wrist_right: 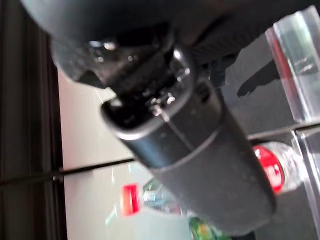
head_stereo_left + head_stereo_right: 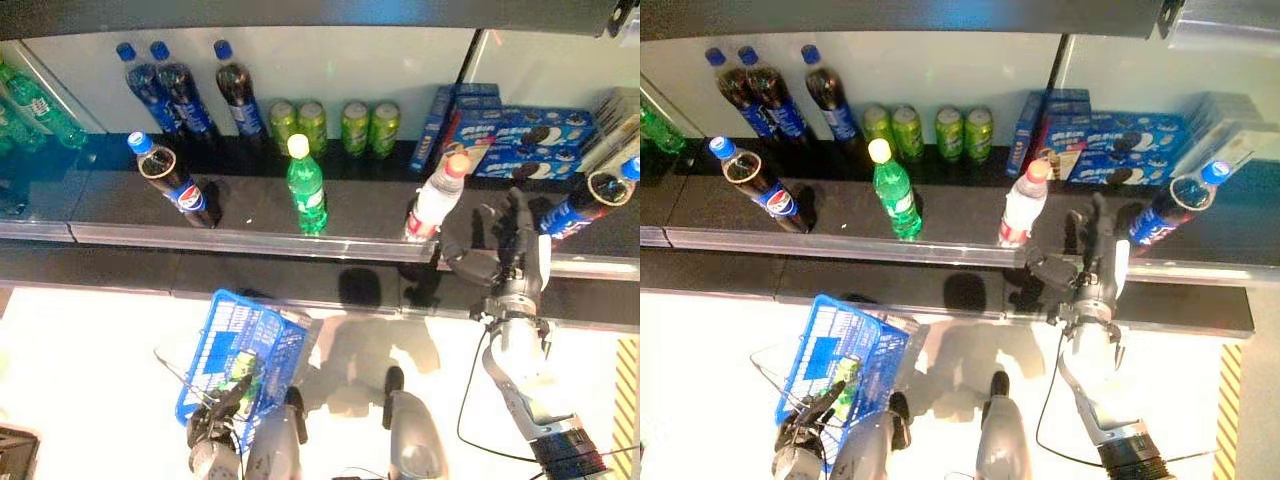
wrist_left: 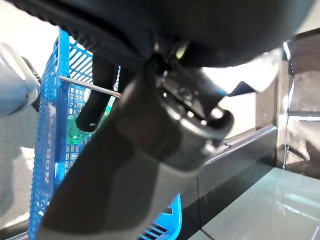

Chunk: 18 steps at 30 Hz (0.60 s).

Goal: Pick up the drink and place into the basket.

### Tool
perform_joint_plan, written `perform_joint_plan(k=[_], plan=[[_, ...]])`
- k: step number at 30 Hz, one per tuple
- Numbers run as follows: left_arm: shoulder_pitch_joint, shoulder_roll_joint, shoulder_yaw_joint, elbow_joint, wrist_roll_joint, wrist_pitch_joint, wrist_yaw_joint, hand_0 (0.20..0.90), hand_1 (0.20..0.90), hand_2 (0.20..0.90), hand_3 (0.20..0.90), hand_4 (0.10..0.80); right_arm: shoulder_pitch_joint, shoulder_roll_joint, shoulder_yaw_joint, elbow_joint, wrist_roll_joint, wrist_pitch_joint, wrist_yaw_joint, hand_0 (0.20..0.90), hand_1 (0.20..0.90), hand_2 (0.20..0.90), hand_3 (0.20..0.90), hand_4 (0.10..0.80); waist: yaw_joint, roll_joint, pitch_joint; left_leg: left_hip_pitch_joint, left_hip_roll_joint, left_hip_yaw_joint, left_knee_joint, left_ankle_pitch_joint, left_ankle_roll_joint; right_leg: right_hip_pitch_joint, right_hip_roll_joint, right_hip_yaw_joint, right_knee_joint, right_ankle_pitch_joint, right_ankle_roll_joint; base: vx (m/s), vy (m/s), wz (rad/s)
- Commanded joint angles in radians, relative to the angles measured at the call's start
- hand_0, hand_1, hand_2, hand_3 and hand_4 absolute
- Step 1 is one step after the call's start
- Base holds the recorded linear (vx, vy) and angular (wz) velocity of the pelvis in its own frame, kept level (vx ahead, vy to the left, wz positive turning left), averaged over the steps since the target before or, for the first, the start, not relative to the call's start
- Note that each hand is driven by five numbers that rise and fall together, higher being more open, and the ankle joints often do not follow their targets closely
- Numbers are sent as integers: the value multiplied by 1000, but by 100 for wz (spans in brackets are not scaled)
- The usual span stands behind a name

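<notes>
Clear bottle [image 2: 434, 197] just beside right hand [image 2: 497, 248]

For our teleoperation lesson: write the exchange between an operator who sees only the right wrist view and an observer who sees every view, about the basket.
Operator: Where is the basket?
Observer: The blue basket hangs below the shelf, on the robot's left side.
Operator: What holds it?
Observer: The left hand is curled round its wire handle.
Operator: Is it empty?
Observer: No, a green drink lies inside.
</notes>
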Motion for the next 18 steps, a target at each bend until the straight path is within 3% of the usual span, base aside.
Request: perform_joint_plan(k=[1, 18], plan=[[76, 73, 11, -95, 7, -124, 11, 300, 300, 300, 200, 100, -85, 6, -62, -69, -72, -93, -67, 900, 900, 900, 900, 800, 27, -13, -43, -55, 18, -34, 88, 76, 10, 39, -17, -33, 46, -37, -25, 0, 0, 0], [26, 88, -36, -149, -20, -125, -47, 300, 300, 300, 200, 100, -340, 31, -9, 3, -81, -47, -126, 900, 900, 900, 900, 800, 75, 28, 73, -176, 1, -96, 152, 161, 3, -10, -22, -46, 93, -37, -50, -22, 12, 6]])
